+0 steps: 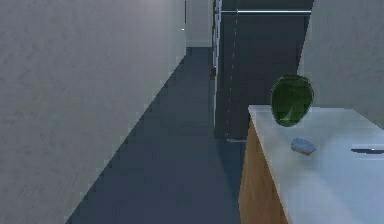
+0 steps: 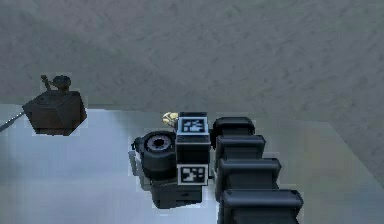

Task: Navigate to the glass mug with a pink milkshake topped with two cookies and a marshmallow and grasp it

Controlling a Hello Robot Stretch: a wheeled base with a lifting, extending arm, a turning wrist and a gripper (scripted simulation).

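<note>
The arm (image 2: pixel 240 170) reaches out over the countertop (image 2: pixel 90 170), putting the gripper (image 2: pixel 150 158) at a pale cookie-coloured blob (image 2: pixel 172 118) near the far edge, probably the mug's topping; whether it holds anything cannot be told.

A: Forward view, set where?
B: On the robot, facing ahead, tipped somewhat down. It looks along a corridor: floor (image 1: pixel 160 150) runs away up the middle, wall (image 1: pixel 70 90) close on the view's left, worktop (image 1: pixel 330 170) corner near at lower right.
A: Arm side view?
B: On the robot's body, facing out sideways, also tipped down. Very near its scene: arm (image 2: pixel 245 175) rises from the bottom edge, worktop (image 2: pixel 70 170) spread just below, back wall (image 2: pixel 250 50) close behind.
A: Overlap?
B: Both carry a pale worktop. Whether it is the same stretch, cannot tell.
</note>
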